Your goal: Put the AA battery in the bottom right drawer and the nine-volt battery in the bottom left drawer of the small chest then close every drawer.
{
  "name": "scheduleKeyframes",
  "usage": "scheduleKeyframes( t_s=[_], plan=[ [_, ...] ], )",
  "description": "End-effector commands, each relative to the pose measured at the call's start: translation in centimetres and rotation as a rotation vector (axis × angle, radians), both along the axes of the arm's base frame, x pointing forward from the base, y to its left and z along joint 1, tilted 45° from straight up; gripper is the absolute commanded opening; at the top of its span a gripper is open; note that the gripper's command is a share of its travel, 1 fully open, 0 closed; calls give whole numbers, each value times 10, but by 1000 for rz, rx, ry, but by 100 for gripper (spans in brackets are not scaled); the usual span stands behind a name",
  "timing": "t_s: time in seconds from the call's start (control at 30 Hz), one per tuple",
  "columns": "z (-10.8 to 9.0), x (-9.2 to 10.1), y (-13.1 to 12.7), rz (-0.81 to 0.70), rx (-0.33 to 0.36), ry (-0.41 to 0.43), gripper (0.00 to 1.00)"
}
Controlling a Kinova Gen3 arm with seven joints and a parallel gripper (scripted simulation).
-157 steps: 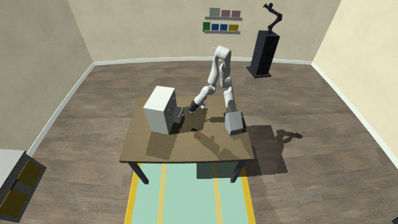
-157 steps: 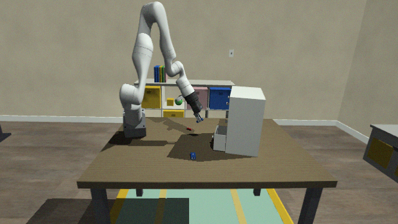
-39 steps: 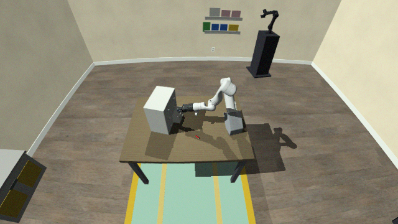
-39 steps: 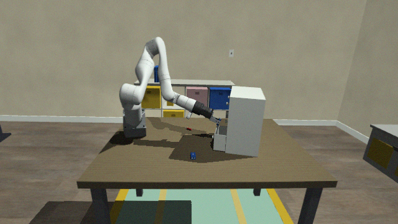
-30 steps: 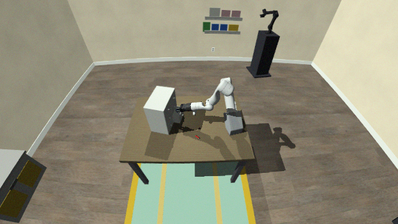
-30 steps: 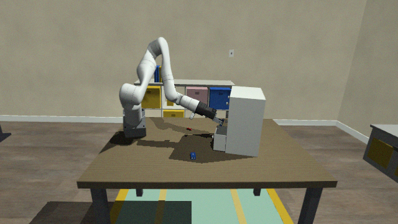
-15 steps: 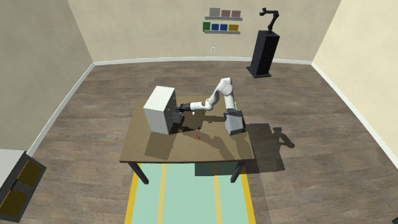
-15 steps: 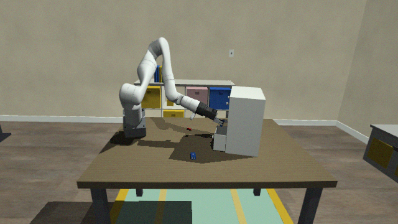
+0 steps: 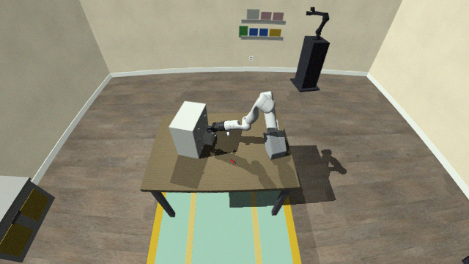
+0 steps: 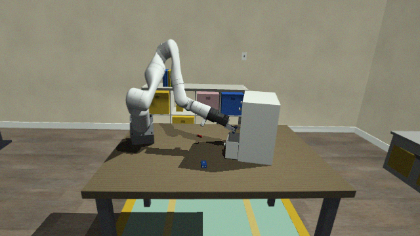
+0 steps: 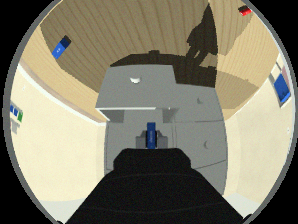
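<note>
One AA battery (image 10: 235,128) (image 11: 151,130), blue, slim and smooth-cased: located between the fingers of the gripper (image 9: 209,129) (image 10: 233,129) (image 11: 151,136), over the open bottom-right drawer (image 9: 209,139) (image 10: 231,151) (image 11: 134,92). Condition of gripper: fingers drawn well in, a narrow part of their reach, with the battery between them. Handling, as judged: small, stiff, fairly dense for its size, not fragile, but its round sides looked likely to roll or slip under an uneven pinch. Best hold: across the middle of the barrel, pads square to its sides, ends free; a modest parting of the fingers would probably suffice to drop it inside the walls. One nine-volt battery (image 10: 203,164) (image 11: 60,48), blue with a dark end: lay on the table (image 9: 220,180) (image 10: 216,183) (image 11: 125,25), well apart from the drawer; boxy and stiff, likely steadier than the AA, best taken across two flat opposite sides. One small chest (image 9: 188,116) (image 10: 259,131) (image 11: 192,135), pale, upright: its loose drawer called for a light touch. One small red item (image 9: 233,161) (image 10: 199,136) (image 11: 245,11): on the table, to be left there.
</note>
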State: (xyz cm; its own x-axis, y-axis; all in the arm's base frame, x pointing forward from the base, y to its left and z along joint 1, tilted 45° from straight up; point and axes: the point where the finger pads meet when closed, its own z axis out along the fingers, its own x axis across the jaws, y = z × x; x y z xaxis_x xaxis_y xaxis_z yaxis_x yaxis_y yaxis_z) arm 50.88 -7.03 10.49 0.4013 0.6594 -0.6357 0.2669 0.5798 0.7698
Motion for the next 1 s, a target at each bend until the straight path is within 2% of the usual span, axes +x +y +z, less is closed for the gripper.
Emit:
scheduleKeyframes(
  t_s=[0.0,0.03,0.13,0.23,0.27,0.3,0.33,0.97],
  plan=[
    [1,0,1,1,1,-1,43],
    [1,0,1,1,1,-1,43],
    [1,0,1,1,1,-1,55],
    [1,0,1,1,1,-1,55],
    [1,0,1,1,1,-1,61],
    [1,0,1,1,1,-1,61],
    [1,0,1,1,1,-1,100],
    [0,-2,2,1,1,-1,100]
  ],
)
